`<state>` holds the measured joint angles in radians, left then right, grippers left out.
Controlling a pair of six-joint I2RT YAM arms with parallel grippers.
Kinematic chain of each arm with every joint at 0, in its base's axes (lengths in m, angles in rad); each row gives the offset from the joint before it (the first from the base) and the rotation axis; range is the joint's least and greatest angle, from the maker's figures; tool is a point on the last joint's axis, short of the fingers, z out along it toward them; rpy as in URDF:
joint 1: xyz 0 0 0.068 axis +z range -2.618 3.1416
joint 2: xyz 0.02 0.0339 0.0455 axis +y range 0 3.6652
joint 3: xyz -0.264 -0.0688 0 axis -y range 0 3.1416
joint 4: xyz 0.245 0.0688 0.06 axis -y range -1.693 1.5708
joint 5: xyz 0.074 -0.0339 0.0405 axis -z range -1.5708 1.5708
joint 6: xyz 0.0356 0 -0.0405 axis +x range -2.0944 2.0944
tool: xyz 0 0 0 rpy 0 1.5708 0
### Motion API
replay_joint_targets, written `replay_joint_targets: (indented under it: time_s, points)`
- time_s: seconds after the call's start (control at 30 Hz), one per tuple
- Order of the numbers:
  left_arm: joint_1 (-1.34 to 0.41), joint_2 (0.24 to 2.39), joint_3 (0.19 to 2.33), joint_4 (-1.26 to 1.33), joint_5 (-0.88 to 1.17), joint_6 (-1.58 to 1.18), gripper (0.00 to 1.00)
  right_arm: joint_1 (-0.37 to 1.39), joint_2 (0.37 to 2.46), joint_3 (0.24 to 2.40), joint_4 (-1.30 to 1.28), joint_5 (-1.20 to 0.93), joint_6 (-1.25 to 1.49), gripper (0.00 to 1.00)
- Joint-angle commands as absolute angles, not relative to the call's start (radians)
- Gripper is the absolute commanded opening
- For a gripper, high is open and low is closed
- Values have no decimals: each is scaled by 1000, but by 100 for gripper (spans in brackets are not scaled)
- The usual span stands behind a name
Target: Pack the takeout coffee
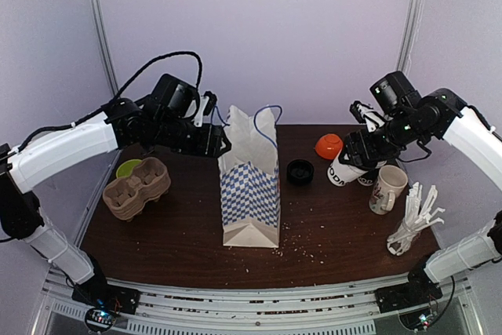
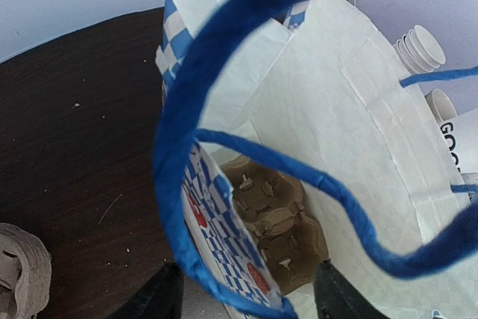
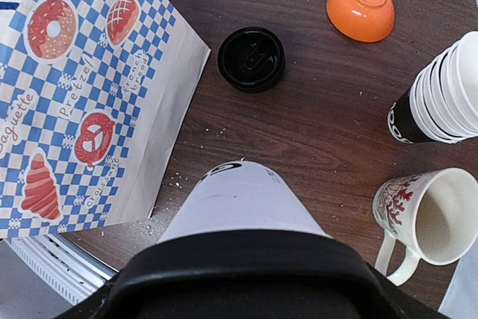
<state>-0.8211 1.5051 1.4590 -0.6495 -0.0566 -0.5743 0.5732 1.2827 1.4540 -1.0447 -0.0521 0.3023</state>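
Note:
The takeout coffee (image 3: 237, 199), a white paper cup with a black lid and black print low on its side, hangs in my right gripper (image 1: 354, 154), which is shut on it. It sits just right of a loose black lid (image 1: 300, 171); the same cup (image 1: 339, 172) shows in the top view, while the fingers are hidden in the wrist view. The blue-checked paper bag (image 1: 251, 186) stands mid-table. My left gripper (image 2: 246, 300) is open at the bag's top left, its fingers (image 2: 160, 296) on either side of the bag's rim and blue handle (image 2: 187, 110). A brown cup carrier (image 2: 276, 229) lies inside the bag.
A stack of lidless cups (image 3: 441, 95), a white mug (image 1: 387, 188) and an orange bowl (image 1: 329, 145) crowd the right side. A glass of white sticks (image 1: 412, 225) stands front right. Another cup carrier (image 1: 137, 186) sits at left.

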Motion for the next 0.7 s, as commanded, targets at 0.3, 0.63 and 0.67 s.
replay_joint_targets:
  time_s: [0.3, 0.63, 0.67]
  points:
    - [-824, 1557, 1548, -737, -82, -482, 27, 594, 1273, 1517, -1077, -35, 314, 84]
    - [-845, 1558, 1571, -775, -91, -477, 53, 596, 1261, 1505, -1070, -40, 318, 84]
    - [-847, 1560, 1569, -775, -91, -477, 50, 597, 1261, 1507, -1069, -41, 318, 84]
